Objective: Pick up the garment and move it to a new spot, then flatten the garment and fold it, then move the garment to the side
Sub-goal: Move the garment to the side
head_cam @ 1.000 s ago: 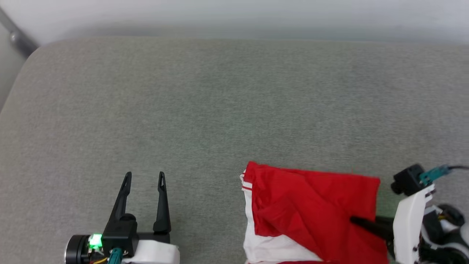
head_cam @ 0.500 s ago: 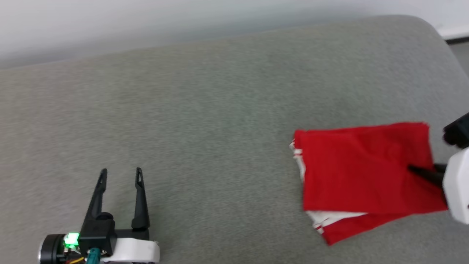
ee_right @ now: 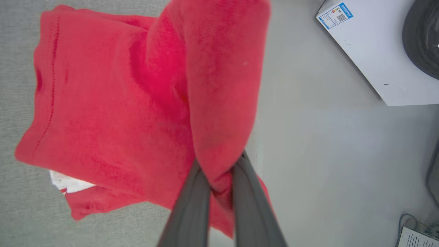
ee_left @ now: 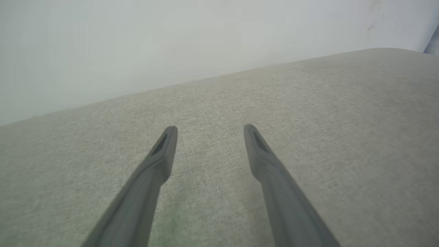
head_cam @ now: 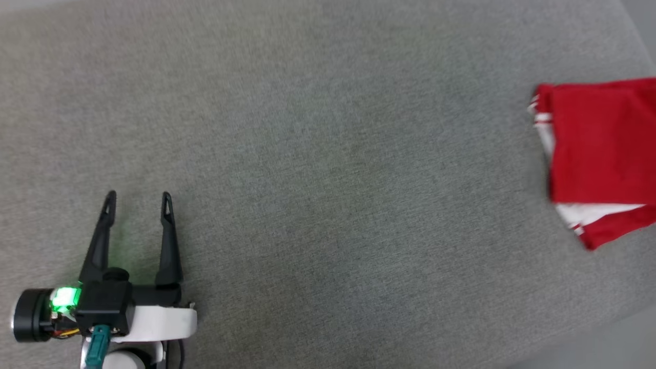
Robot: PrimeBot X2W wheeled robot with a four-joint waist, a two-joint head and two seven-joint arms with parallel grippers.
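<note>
Left gripper [head_cam: 138, 200] sits nearest, low left in the head view, fingers spread wide with nothing between them, idle over the grey cushion [head_cam: 328, 154]. The left wrist view confirms it: left gripper [ee_left: 210, 132] has bare cushion [ee_left: 343, 120] under both fingers and a pale wall [ee_left: 137, 41] beyond.

Right gripper [ee_right: 219, 178]: fingers pressed together, pinching a bunched red fold of the garment [ee_right: 113, 103]. The pinched part rises toward the camera. The rest spreads out over the grey fabric.

In the head view the garment [head_cam: 599, 143] is at the far right edge of the cushion, folded into a compact red block with white sleeve and striped trim peeking out at the left and bottom.

Step, as I judge it: last one, moving the folded garment to the side (fold looks done, fairly neat). The next move calls for lowering it fully onto the cushion before the fingers let go. The wrist view puts the pinched end out over the pale floor [ee_right: 325, 154], so a release there risks the stack sliding off or unfolding.

Hard to tell:
- The garment's right side is cut off by the head view's frame.
- No lettering or number visible.
- The right fingertips are buried in cloth.
- Can't tell whether the far part is resting or just skimming the cushion.

Farthest out: a white box with a label [ee_right: 360, 44] and a dark round thing [ee_right: 423, 34], unidentifiable.
</note>
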